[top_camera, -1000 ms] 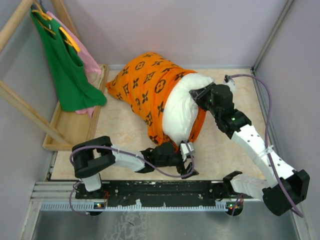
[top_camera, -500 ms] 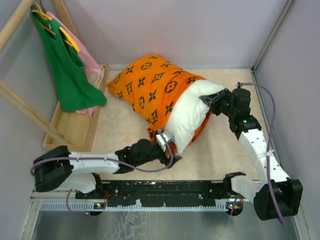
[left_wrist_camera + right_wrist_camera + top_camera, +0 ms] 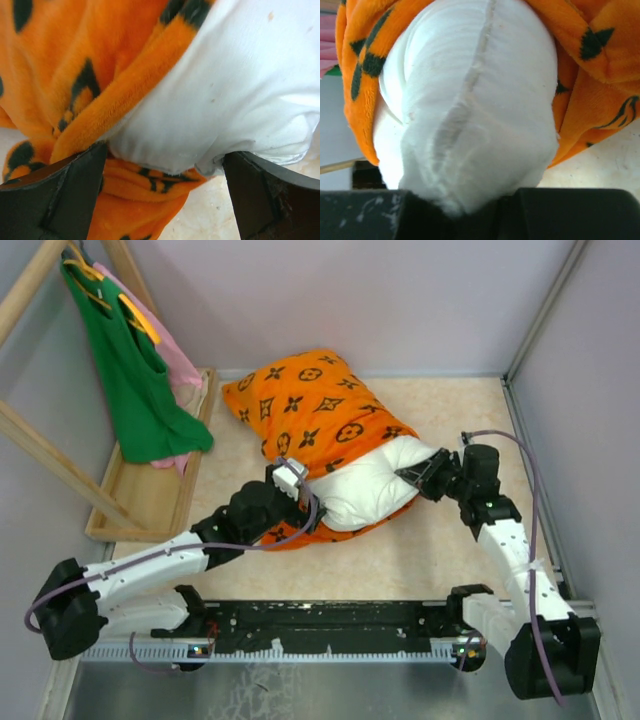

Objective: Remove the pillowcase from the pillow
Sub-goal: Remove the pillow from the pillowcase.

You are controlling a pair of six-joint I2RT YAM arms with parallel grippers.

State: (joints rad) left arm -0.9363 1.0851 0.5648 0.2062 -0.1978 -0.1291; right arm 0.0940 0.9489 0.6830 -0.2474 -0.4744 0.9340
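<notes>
On the table (image 3: 440, 550), right hand (image 3: 414, 473) pinching pillow (image 3: 370, 485) corner, left hand (image 3: 165, 167) wide open at pillowcase (image 3: 310, 410) mouth.

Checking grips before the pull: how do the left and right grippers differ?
The left gripper stands wide open, the right gripper pinched shut. The left straddles the pillowcase hem, holding nothing; the right grips the pillow at its bare end. Both are at the pillow's exposed part.

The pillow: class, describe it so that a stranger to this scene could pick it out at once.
On the beige table lies a bright orange pillowcase with black motifs. Bulging from its open end is the pillow, its corner pinched in the right pincer. It alone is plain white and plump.
</notes>
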